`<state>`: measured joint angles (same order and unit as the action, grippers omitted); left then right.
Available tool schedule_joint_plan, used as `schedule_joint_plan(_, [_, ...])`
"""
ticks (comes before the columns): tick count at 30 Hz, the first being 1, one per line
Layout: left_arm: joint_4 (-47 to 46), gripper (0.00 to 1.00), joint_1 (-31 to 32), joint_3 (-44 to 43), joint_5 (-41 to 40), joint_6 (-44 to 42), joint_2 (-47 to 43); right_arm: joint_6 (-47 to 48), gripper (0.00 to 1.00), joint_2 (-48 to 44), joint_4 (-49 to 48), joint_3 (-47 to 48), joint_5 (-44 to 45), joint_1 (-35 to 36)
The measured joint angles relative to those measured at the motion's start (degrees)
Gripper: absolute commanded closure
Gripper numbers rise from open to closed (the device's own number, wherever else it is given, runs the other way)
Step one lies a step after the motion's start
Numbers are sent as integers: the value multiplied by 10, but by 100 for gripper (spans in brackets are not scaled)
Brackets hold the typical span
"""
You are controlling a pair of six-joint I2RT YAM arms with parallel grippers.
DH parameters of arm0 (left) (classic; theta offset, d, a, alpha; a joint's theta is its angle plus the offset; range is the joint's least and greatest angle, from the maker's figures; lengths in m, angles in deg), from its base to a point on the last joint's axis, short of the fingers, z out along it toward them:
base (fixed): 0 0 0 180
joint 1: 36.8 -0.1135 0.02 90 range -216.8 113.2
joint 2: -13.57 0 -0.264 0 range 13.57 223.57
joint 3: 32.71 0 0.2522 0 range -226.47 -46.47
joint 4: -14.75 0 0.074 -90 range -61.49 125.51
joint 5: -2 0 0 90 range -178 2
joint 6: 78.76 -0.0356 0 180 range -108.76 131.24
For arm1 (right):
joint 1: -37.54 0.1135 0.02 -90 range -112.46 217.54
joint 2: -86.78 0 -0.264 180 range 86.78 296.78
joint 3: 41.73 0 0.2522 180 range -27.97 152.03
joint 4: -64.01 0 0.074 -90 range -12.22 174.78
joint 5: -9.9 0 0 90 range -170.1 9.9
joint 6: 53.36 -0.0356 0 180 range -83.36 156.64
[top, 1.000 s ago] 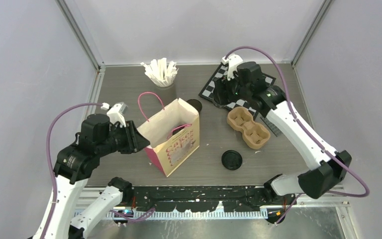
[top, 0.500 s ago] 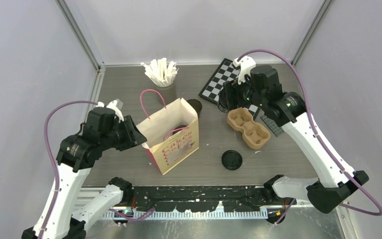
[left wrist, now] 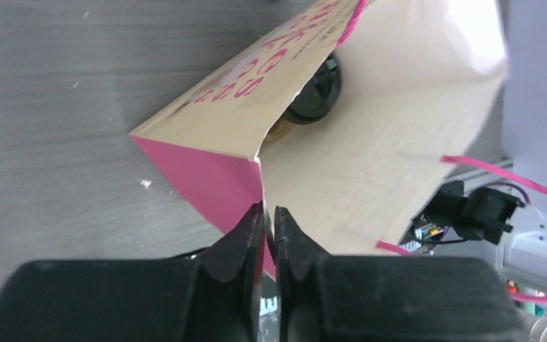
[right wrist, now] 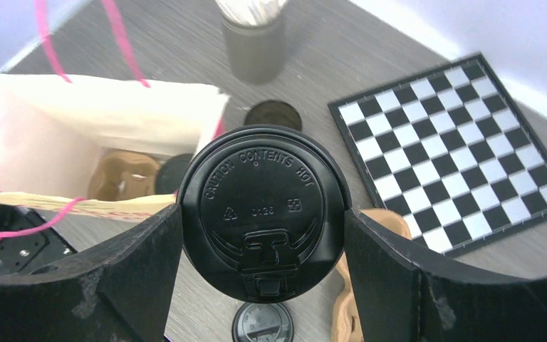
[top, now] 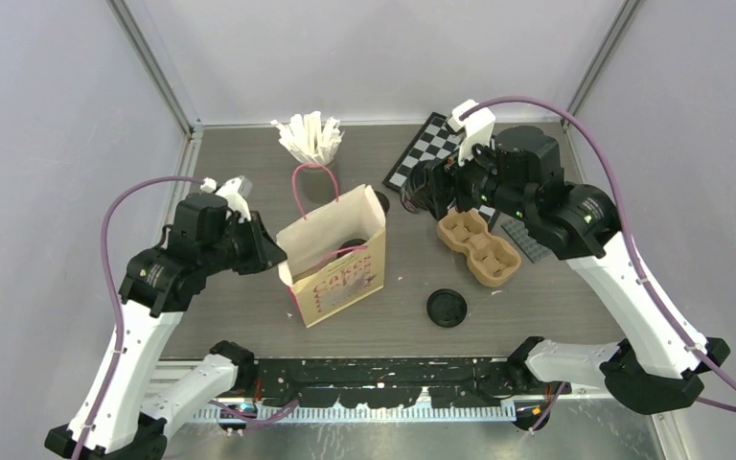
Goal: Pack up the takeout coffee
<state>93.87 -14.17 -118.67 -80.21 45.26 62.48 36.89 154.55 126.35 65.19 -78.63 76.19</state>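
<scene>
From above, the right claw grips a black cup over the tabletop, between bag and carrier.

Left wrist: the left claw pinches the bag's edge (jaws almost closed).

Right wrist: the cup's lid faces the camera, its axis running away, and reads "CAUTION CONTENTS HOT".

Robot lab cell: plain white walls, aluminium frame, grey tabletop.

Matt paper bag; smooth, faintly glossy plastic cup lid.

2 lidded cups showing, 1 open cup standing, 1 loose lid lying flat, 2 carriers showing, 1 bag, 1 stirrer cup, 1 chessboard sitting around
</scene>
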Motion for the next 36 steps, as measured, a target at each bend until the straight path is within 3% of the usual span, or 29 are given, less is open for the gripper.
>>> schedule_joint_plan(13, [-132,94,0,32,199,-53,9,11,25,-31,12,69,-64,91])
schedule_joint_plan(29, [-203,91,0,52,311,-62,30,55,24,30,3,28,-100,131])
schedule_joint_plan(36, [-196,70,0,45,278,-79,56,87,24,4,2,-58,-99,169])
